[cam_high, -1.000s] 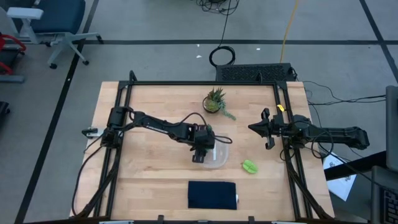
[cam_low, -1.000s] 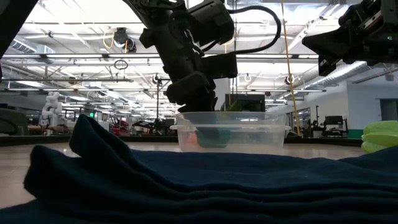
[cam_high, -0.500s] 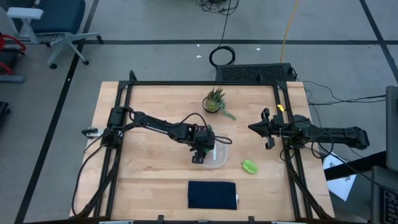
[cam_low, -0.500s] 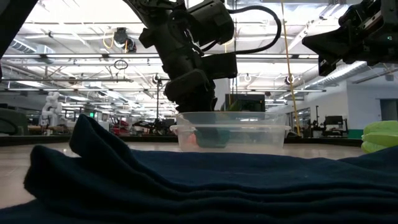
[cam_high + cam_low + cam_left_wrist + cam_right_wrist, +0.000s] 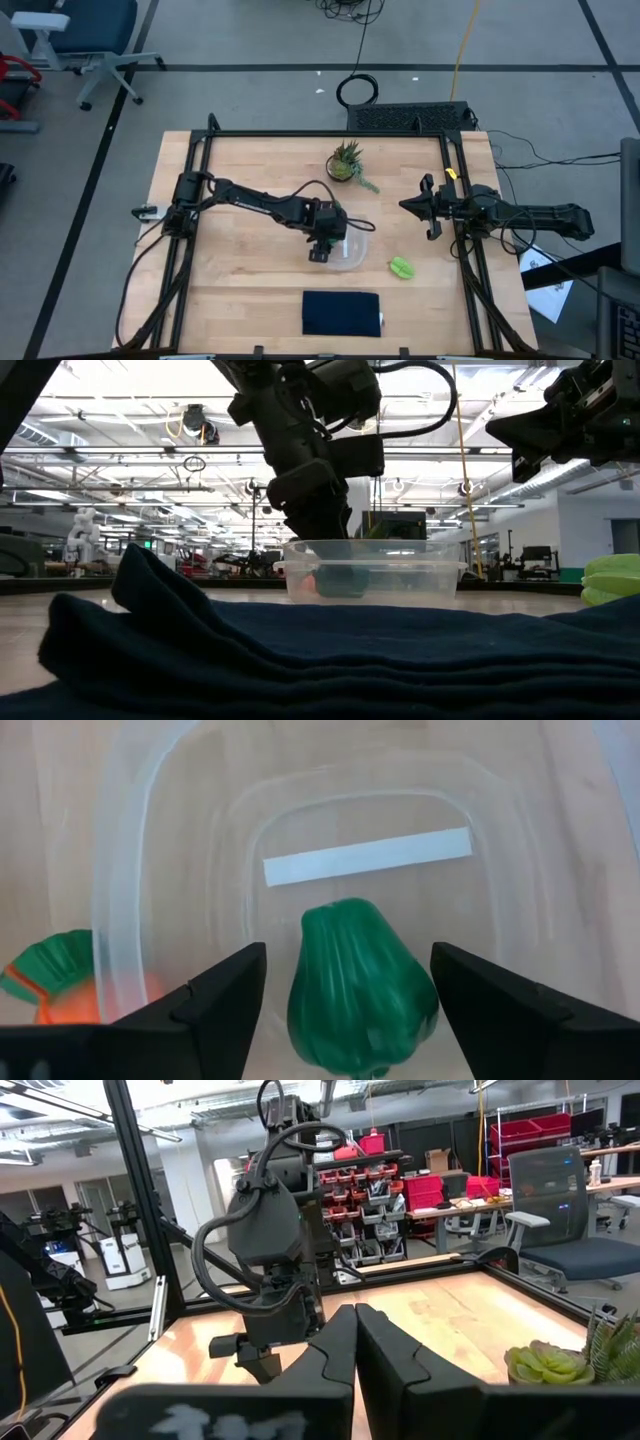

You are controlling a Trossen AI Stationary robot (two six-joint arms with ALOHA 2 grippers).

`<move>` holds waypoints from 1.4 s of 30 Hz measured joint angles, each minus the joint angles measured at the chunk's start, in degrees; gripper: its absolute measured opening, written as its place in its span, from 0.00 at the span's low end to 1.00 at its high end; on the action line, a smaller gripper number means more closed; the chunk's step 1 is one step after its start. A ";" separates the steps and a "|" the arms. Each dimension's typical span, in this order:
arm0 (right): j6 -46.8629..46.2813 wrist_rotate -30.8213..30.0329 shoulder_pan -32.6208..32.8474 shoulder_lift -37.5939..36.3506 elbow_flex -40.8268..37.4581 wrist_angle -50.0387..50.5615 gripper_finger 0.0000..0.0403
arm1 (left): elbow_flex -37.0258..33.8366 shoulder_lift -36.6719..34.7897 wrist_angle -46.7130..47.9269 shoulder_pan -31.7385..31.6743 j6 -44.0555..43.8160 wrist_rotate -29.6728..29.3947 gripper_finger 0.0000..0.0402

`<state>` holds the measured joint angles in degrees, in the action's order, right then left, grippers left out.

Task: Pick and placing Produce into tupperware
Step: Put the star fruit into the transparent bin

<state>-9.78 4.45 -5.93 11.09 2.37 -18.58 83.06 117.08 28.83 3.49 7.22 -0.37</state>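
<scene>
1. Since a second ago the left tool (image 5: pixel 318 530) has risen slightly above the tupperware (image 5: pixel 375 570); in the low view its fingers sit higher over the rim. Nothing else has shifted.
2. Left tool: released, jaws spread wide either side of the green pepper (image 5: pixel 360 985), not touching it. The pepper lies inside the tupperware.
3. The carrot (image 5: pixel 60 985) shows through the clear wall; I cannot tell if it is in or just beside the container.
4. Left to do, by my read: the yellow-green leafy piece (image 5: pixel 401 267), still on the desk (image 5: pixel 250 180) right of the tupperware.
5. Right tool (image 5: pixel 355 1345): clenched, empty, parked at the right desk edge.
6. Materials: tupperware is clear thin plastic, rounded-square, shallow; pepper glossy, ribbed, bulbous; navy cloth (image 5: pixel 341 312) soft, folded, near edge; desk is pale wood.
</scene>
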 joint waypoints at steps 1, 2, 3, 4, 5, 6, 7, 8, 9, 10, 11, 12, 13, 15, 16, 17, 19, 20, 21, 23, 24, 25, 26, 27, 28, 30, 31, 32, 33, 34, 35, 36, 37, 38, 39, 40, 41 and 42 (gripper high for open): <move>0.00 0.01 -0.02 0.00 0.00 0.11 0.00 | 0.45 0.00 0.79 0.00 0.00 -0.02 0.70; 0.00 0.01 -0.01 0.00 0.00 0.22 0.00 | 0.99 0.00 1.60 0.00 0.07 -0.02 0.70; 0.00 0.02 -0.02 0.00 0.00 0.23 0.00 | 1.59 0.00 2.48 0.00 0.22 -0.04 0.70; 0.00 0.00 -0.02 0.00 -0.01 0.25 0.00 | 2.16 -0.02 3.18 0.00 0.55 -0.05 0.70; 0.00 0.02 0.00 0.00 0.00 0.25 0.00 | 2.80 -0.02 4.13 0.00 0.74 -0.16 0.70; 0.00 0.00 -0.01 0.00 0.00 0.27 0.00 | 3.38 -0.02 5.08 0.00 1.02 -0.32 0.70; 0.00 0.02 -0.02 0.00 -0.01 0.41 0.00 | 3.94 -0.02 5.88 0.00 1.26 -0.53 0.70; -0.01 0.02 -0.02 0.00 0.00 0.55 0.00 | 4.58 -0.02 6.41 0.01 1.48 -0.83 0.70; 0.00 0.02 0.00 0.00 -0.01 0.76 0.00 | 5.09 -0.02 6.58 0.02 1.81 -1.10 0.70; 0.00 0.02 -0.01 0.00 -0.01 0.94 0.00 | 5.68 -0.02 6.91 0.02 2.19 -1.26 0.70; 0.00 0.02 -0.02 0.00 0.00 1.08 0.00 | 6.30 -0.02 7.50 0.02 2.58 -1.28 0.70; -0.02 0.02 -0.02 0.00 -0.02 1.21 0.00 | 6.91 -0.02 8.36 0.02 2.85 -1.28 0.70; 0.00 0.02 -0.01 0.00 -0.01 1.20 0.00 | 7.58 -0.02 9.39 0.02 3.02 -1.28 0.70; -0.02 0.02 -0.02 0.00 -0.02 1.19 0.00 | 8.90 -0.02 10.84 0.02 3.16 -1.28 0.70; -0.01 0.02 -0.01 0.00 0.00 1.17 0.00 | 9.46 -0.02 11.26 0.02 3.25 -1.28 0.70; -0.02 0.02 -0.02 0.00 0.00 1.19 0.00 | 9.86 -0.07 11.67 0.02 3.52 -1.28 0.70; 0.00 0.02 0.00 0.00 0.00 1.17 0.00 | 10.41 -0.07 12.20 0.02 3.97 -1.27 0.70; 0.00 0.02 -0.01 0.00 0.00 1.17 0.00 | 10.58 -0.07 12.37 0.02 4.12 -1.25 0.70; -0.01 0.02 -0.02 0.00 0.00 1.17 0.00 | 10.71 -0.07 12.54 0.02 4.13 -1.26 0.70; -0.01 0.02 -0.02 0.00 0.00 1.17 0.00 | 10.91 -0.07 12.90 0.02 4.15 -1.24 0.70; 0.00 0.02 0.00 0.00 0.00 1.17 0.00 | 10.92 -0.07 13.10 0.02 4.15 -1.24 0.70; -0.02 0.02 -0.02 0.00 0.00 1.19 0.00 | 10.92 -0.07 13.30 0.02 4.15 -1.24 0.68; -0.02 0.02 -0.02 0.00 0.00 1.19 0.00 | 10.92 -0.08 13.45 0.02 4.15 -1.24 0.66; -0.01 0.02 -0.02 0.00 0.00 1.17 0.00 | 10.92 -0.07 13.47 0.02 4.15 -1.24 0.63; 0.00 0.02 0.00 0.00 0.00 1.17 0.00 | 10.92 -0.07 13.47 0.02 4.15 -1.24 0.60; 0.00 0.02 -0.01 0.00 0.00 1.18 0.00 | 10.92 -0.07 13.47 0.02 4.15 -1.24 0.52; -0.01 0.02 -0.02 0.00 0.00 1.17 0.00 | 10.92 -0.07 13.47 0.02 4.15 -1.22 0.48; -0.02 0.02 -0.01 0.00 0.00 1.17 0.00 | 10.92 -0.07 13.47 0.02 4.15 -1.24 0.43; 0.00 0.02 -0.01 0.00 -0.02 1.17 0.00 | 10.92 -0.07 13.46 0.02 4.16 -1.24 0.39; -0.01 0.02 -0.01 0.00 -0.01 1.17 0.00 | 10.92 -0.07 13.45 0.02 4.29 -1.23 0.34; 0.00 0.02 0.00 0.00 0.00 1.17 0.00 | 10.92 -0.07 13.45 0.02 4.55 -1.23 0.30; -0.02 0.02 -0.02 0.00 -0.01 1.17 0.00 | 10.92 -0.07 13.45 0.02 4.81 -1.24 0.26; -0.01 0.02 -0.01 0.00 0.00 1.17 0.00 | 10.92 -0.07 13.45 0.02 5.05 -1.24 0.22; -0.02 0.02 -0.01 0.00 -0.01 1.17 0.00 | 10.92 -0.07 13.45 0.02 5.39 -1.23 0.18; -0.02 0.02 -0.02 0.00 0.00 1.17 0.00 | 10.92 -0.07 13.45 0.02 5.79 -1.24 0.15; -0.01 0.02 -0.01 0.00 0.00 1.17 0.00 | 10.92 -0.07 13.46 0.02 5.99 -1.22 0.11; -0.02 0.02 -0.02 0.00 -0.01 1.17 0.00 | 10.92 -0.07 13.52 0.02 6.04 -1.22 0.08; -0.02 0.02 -0.01 0.00 0.00 1.17 0.00 | 10.92 -0.07 13.57 0.02 6.07 -1.22 0.05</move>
<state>-9.80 4.47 -5.94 11.09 2.37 -17.41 93.97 117.01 42.40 3.51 13.29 -1.58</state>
